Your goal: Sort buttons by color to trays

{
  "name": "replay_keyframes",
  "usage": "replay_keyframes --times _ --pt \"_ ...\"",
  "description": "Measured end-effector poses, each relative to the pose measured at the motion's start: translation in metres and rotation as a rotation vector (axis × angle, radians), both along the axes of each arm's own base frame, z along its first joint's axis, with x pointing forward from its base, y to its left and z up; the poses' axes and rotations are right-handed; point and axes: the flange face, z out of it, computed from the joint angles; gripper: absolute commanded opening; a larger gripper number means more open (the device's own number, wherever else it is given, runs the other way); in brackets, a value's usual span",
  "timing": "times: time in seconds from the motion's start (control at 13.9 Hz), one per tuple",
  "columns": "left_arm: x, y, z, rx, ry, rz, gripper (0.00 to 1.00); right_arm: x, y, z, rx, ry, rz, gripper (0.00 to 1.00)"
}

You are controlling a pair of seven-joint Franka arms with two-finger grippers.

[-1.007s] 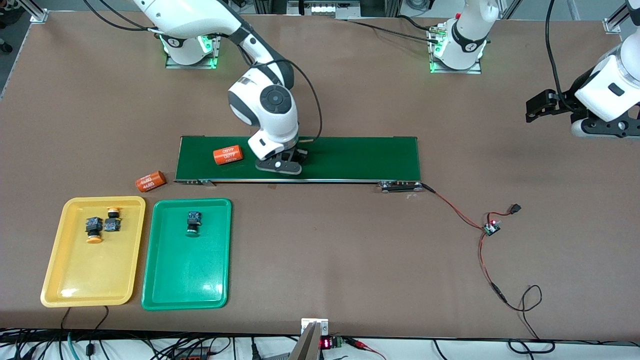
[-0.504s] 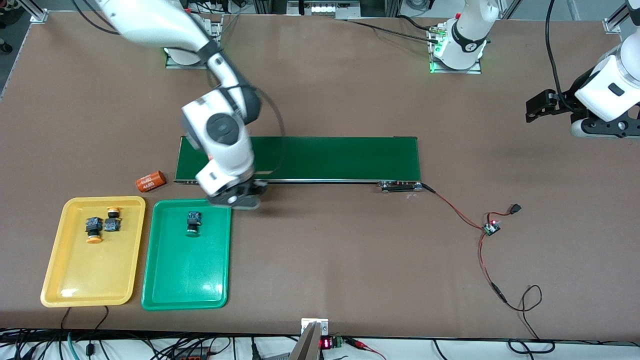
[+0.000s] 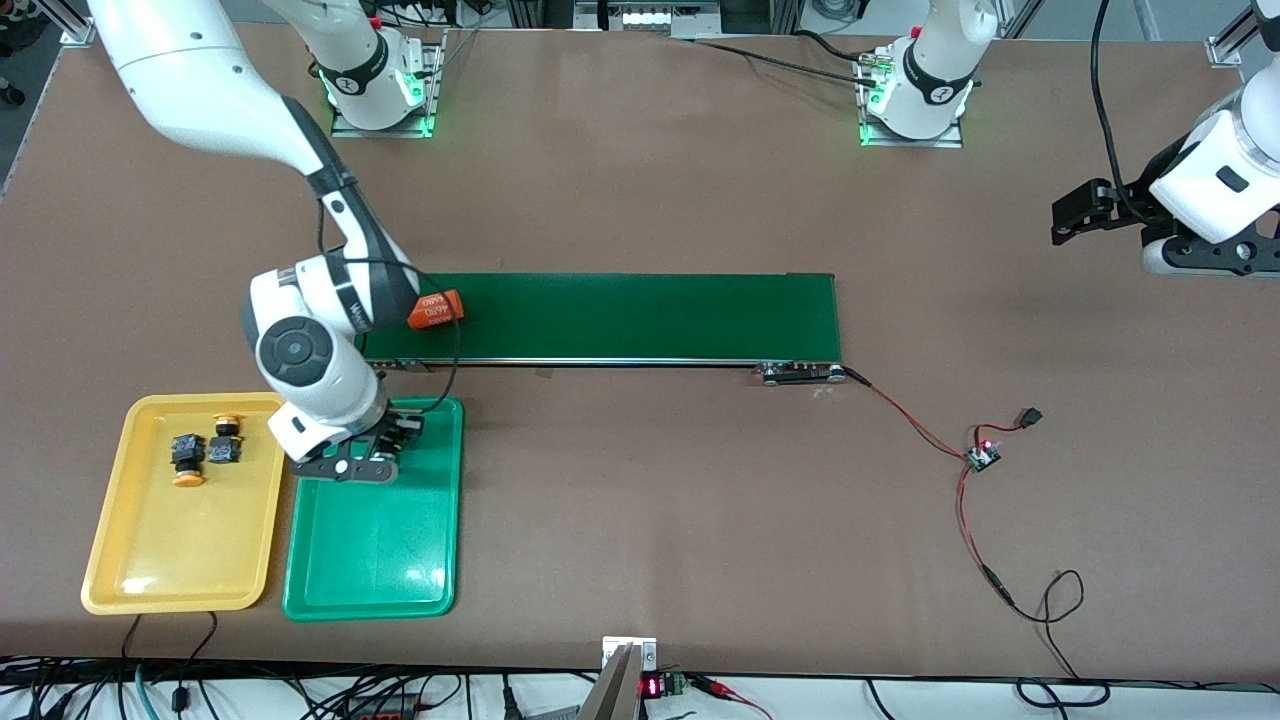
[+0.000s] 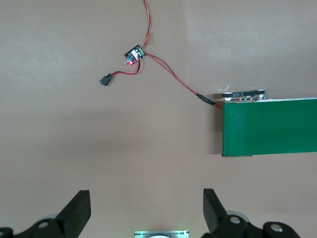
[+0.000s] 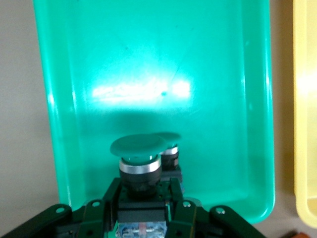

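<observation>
My right gripper [image 3: 385, 447] hangs over the green tray [image 3: 380, 560] at its end nearest the belt. In the right wrist view the gripper [image 5: 143, 198] is shut on a green-capped button [image 5: 138, 148]. A second green-capped button [image 5: 172, 161] lies in the green tray [image 5: 148, 59] just beside it; the hand hides both in the front view. Two yellow-capped buttons [image 3: 188, 458] [image 3: 225, 440] lie in the yellow tray [image 3: 150, 560]. My left gripper [image 3: 1075, 215] waits open and empty [image 4: 146, 213] over bare table at the left arm's end.
A dark-green conveyor belt [image 3: 650, 315] runs across the middle, with an orange numbered cylinder [image 3: 437, 309] on it at the right arm's end. A small circuit board [image 3: 982, 458] with red wires lies toward the left arm's end.
My right arm has swung from the belt to over the green tray with the green button in its grip. The orange cylinder has drifted along the belt. The left arm has not moved.
</observation>
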Motion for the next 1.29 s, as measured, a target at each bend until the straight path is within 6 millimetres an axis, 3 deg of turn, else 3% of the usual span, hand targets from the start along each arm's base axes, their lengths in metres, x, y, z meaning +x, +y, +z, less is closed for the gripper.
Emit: replay_keyframes --times 0.22,0.29,0.36,0.43,0.5,0.58,0.72,0.94,1.08,1.22,1.29 --pt "0.000 0.000 0.000 0.000 0.000 0.000 1.00 0.011 -0.002 -0.009 0.022 -0.039 0.003 0.10" --pt "0.000 0.000 0.000 0.000 0.000 0.000 1.00 0.013 -0.003 -0.013 0.029 -0.053 0.004 0.23" --pt "0.000 0.000 0.000 0.000 0.000 0.000 1.00 0.016 -0.004 -0.018 0.040 -0.078 0.006 0.60" --pt "0.000 0.000 0.000 0.000 0.001 0.000 1.00 0.018 -0.004 -0.025 0.049 -0.092 0.008 0.74" --pt "0.000 0.000 0.000 0.000 0.001 0.000 1.00 0.018 -0.005 -0.031 0.053 -0.097 0.008 0.95" --pt "0.000 0.000 0.000 0.000 0.001 0.000 1.00 0.019 -0.006 -0.035 0.054 -0.099 0.008 1.00" --pt "0.000 0.000 -0.001 0.000 0.001 0.000 1.00 0.020 -0.006 -0.033 0.056 -0.106 0.009 1.00" --pt "0.000 0.000 -0.001 0.000 0.001 0.000 1.00 0.025 -0.004 -0.010 0.044 -0.109 0.006 1.00" --pt "0.000 0.000 -0.001 0.000 0.001 0.000 1.00 0.022 -0.009 0.031 0.030 -0.061 -0.035 1.00" --pt "0.000 0.000 -0.001 0.000 0.002 0.000 1.00 0.010 -0.025 0.095 0.011 -0.001 -0.043 1.00" --pt "0.000 0.000 -0.001 0.000 0.002 0.000 1.00 0.002 -0.041 0.134 -0.003 0.023 -0.030 1.00"
